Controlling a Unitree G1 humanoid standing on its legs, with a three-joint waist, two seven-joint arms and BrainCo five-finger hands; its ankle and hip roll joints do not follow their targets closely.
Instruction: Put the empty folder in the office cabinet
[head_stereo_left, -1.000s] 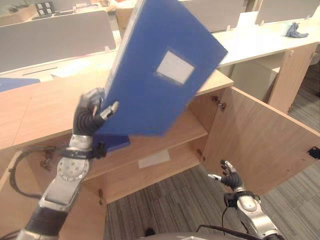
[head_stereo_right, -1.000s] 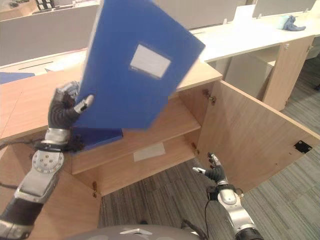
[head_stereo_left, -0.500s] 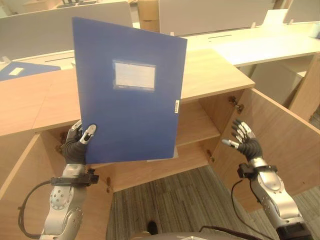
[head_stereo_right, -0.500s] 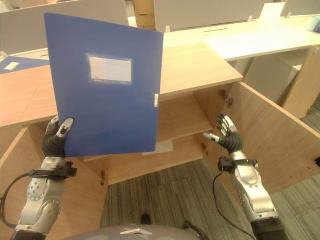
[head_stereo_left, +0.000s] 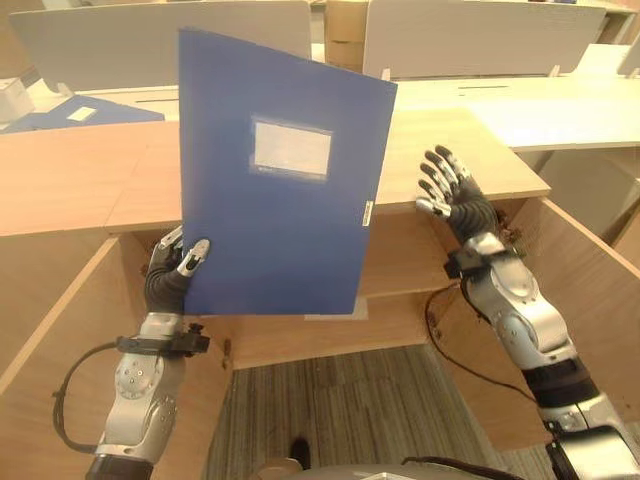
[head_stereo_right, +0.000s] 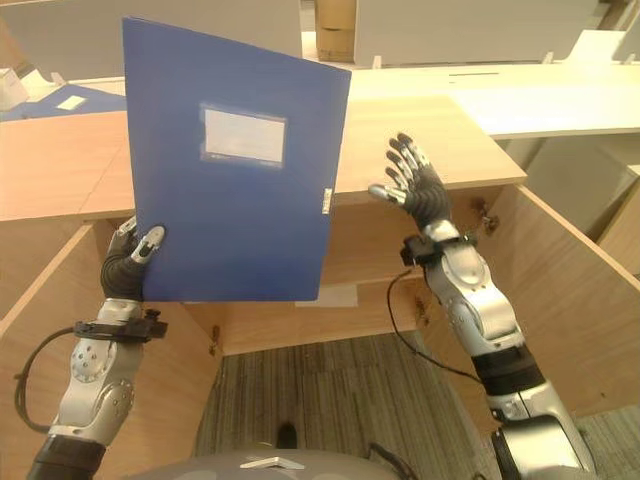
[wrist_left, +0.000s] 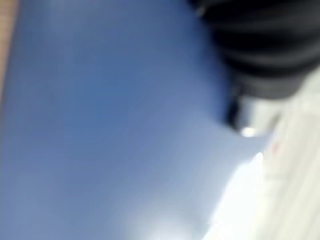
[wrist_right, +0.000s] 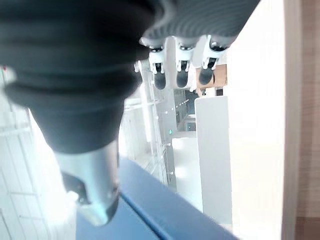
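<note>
Raising my open right hand (head_stereo_right: 415, 185) beside the folder (head_stereo_left: 275, 180); left hand (head_stereo_left: 172, 275) pinches its corner, probably readying a two-handed insert into the cabinet (head_stereo_left: 80, 190).

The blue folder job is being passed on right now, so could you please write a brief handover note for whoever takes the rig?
Left hand: shut on the blue folder, pinching its lower corner and holding it upright in front of the cabinet.
Right hand: open, fingers spread, raised beside the folder's free edge without touching it.
Office cabinet: both doors stand open, shelf reachable.
Done: folder picked up.
Left: slide the folder onto a shelf, release.
</note>
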